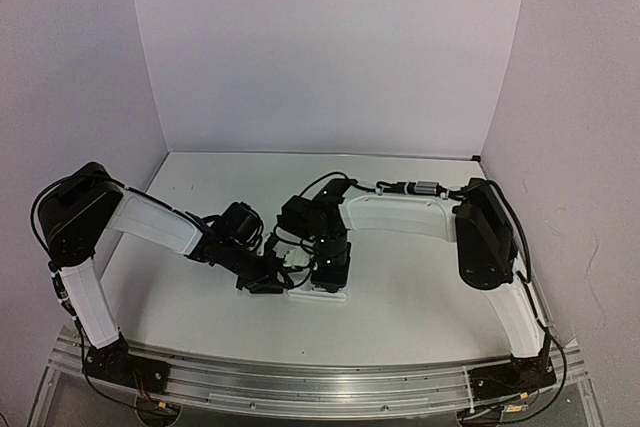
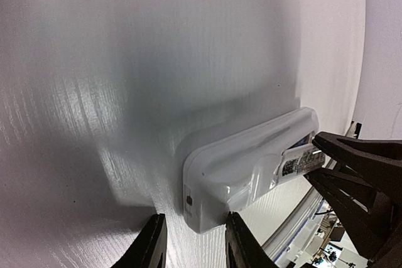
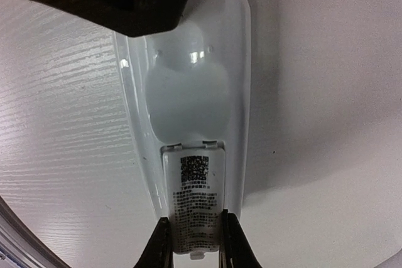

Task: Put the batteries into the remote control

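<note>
The white remote control (image 1: 318,297) lies face down on the table, back upward (image 3: 188,86). A small white cover with a printed label (image 3: 195,199) sits over its battery recess. My right gripper (image 3: 195,246) is shut on the cover's near end, one finger on each long side. My left gripper (image 2: 196,243) is at the remote's other end (image 2: 207,205). Its fingers stand apart; the right fingertip (image 2: 242,243) touches a corner and the left one is clear of it. A thin blue sliver (image 2: 304,140) shows beside the cover (image 2: 300,162); otherwise the batteries are hidden.
Both arms meet at the near middle of the white table (image 1: 400,287), wrists close together. A metal rail (image 1: 320,377) runs along the near edge. White walls (image 1: 330,47) close in the back and sides.
</note>
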`<state>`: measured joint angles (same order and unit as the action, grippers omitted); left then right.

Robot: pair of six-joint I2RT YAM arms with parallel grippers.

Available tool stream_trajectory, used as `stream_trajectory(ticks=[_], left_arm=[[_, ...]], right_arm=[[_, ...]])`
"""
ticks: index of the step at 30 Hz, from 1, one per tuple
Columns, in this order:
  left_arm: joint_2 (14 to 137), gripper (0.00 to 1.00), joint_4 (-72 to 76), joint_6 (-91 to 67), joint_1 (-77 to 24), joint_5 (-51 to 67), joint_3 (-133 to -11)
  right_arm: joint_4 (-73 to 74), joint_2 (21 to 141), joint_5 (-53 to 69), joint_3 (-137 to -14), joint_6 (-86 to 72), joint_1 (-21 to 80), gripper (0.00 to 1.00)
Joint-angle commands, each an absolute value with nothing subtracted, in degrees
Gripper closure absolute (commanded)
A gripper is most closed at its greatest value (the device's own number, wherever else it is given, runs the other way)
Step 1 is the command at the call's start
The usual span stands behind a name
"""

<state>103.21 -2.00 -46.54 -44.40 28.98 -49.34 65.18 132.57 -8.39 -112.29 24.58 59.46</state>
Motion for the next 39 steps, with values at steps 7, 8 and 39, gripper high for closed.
stream_trajectory(ticks=[7,8,39], left_arm=[[104.8,0.67,-0.3,-44.6,-46.2,32.1,-51.2],[104.9,0.67,-0.3,-44.6,-46.2,32.1,-51.2],[106.3,0.67,-0.3,-45.3,-46.2,33.1,-51.8]], right_arm=[[56.4,134.8,-6.6,-115.3,22.7,60.3,1.00],[56.3,134.9,-5.9,-115.4,22.7,60.3,1.00],[56.8,134.0,-5.9,-112.3,28.3,62.8,1.00]])
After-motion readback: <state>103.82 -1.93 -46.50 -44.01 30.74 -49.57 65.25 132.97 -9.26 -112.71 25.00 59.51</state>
